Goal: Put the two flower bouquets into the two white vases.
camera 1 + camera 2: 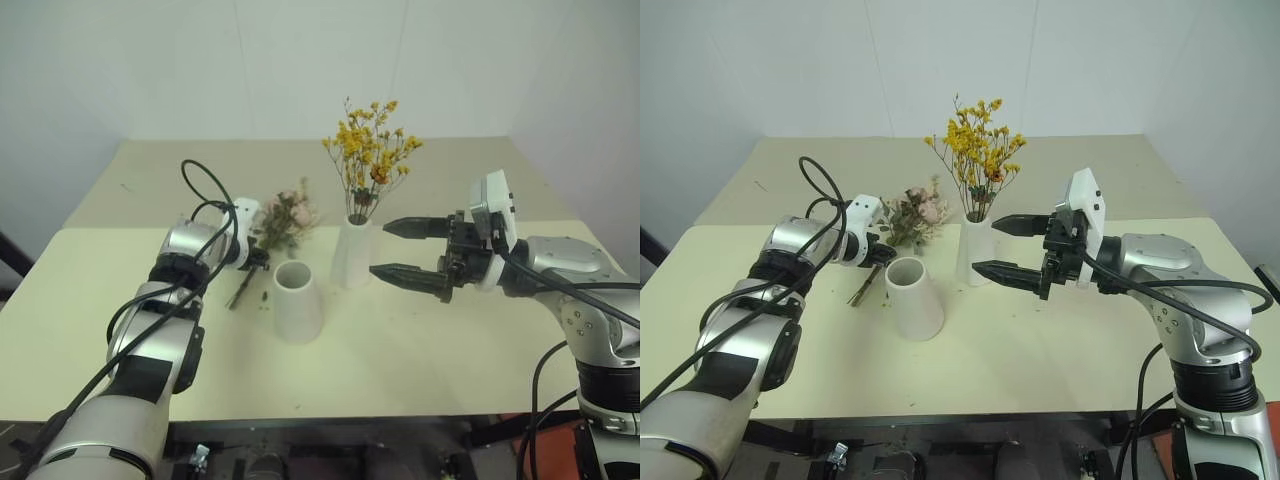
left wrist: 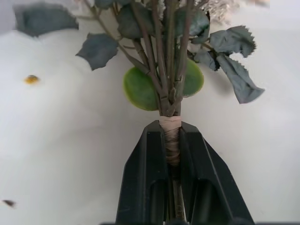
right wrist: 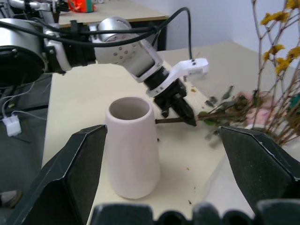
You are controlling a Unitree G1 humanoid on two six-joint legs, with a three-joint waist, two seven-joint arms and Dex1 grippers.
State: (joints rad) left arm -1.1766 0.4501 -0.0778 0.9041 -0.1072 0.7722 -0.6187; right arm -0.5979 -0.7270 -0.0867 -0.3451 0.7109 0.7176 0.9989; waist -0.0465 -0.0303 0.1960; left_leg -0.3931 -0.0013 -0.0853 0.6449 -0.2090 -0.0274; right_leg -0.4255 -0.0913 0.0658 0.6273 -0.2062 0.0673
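You are about halfway done. On the big pale surface point(image 1: 420, 350) stand two white vases. The tall thin vase point(image 1: 352, 250) already has the yellow flowers point(image 1: 368, 150) standing up in it, so that part is finished. The short wide vase point(image 1: 297, 300) sits just in front of it, a little to your left, and it has nothing in it.

The pink rose bunch point(image 1: 285, 218) lies flat on the surface beside the short vase. Your left tool point(image 2: 172, 154) is squeezed tight on its wrapped stems. Your right tool point(image 1: 412, 250) is spread wide and holds nothing, just beside the tall vase.

What is left, I think: lift the roses, stand them up, and drop the stems into the short vase.
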